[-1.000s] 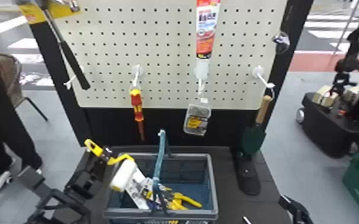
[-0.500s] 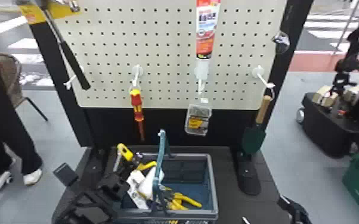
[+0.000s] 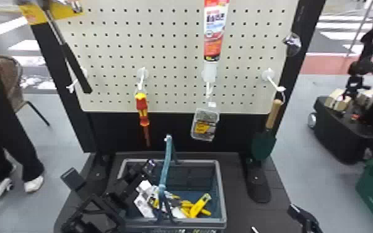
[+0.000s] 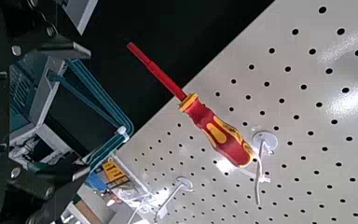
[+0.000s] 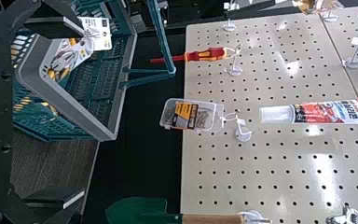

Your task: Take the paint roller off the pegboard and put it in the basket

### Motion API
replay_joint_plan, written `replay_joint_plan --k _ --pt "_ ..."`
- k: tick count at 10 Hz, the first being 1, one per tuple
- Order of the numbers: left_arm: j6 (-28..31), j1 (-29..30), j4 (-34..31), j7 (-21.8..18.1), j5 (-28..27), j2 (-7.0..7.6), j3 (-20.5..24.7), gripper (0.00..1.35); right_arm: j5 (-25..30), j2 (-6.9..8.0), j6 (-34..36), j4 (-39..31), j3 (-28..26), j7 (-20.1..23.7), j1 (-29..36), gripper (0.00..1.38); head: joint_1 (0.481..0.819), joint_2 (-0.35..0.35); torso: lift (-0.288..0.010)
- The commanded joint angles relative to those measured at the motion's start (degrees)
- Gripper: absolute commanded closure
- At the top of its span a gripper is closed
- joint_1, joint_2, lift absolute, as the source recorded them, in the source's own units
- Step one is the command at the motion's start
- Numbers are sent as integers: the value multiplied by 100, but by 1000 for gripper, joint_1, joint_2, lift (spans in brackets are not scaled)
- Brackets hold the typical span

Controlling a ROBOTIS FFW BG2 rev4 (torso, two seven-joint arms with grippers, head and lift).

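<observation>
One paint roller (image 3: 196, 209), long axis diagonal, handle (image 3: 202, 202) far-rightward; left end effector (image 3: 111, 172) spread.

Basket (image 3: 222, 198) was cut off by the head view's bottom edge, red-and-white tube (image 3: 215, 34) by its top, jumbled contents (image 3: 144, 204) were partly hidden behind the handle (image 3: 166, 167)

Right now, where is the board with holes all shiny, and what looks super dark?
Left wrist view: white glare patches on the pegboard, one beside the screwdriver's handle; the panel next to the board is almost black. Right wrist view: pale shiny streaks on the board, some near the tube. Head view: board fairly evenly lit, panel below it very dark.
</observation>
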Motion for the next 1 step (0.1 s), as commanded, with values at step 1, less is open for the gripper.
replay_joint_plan --k 1 --pt "9 -10 0 -6 -24 -15 -9 125 -2 0 0 14 0 6 0 108 549 0 -100"
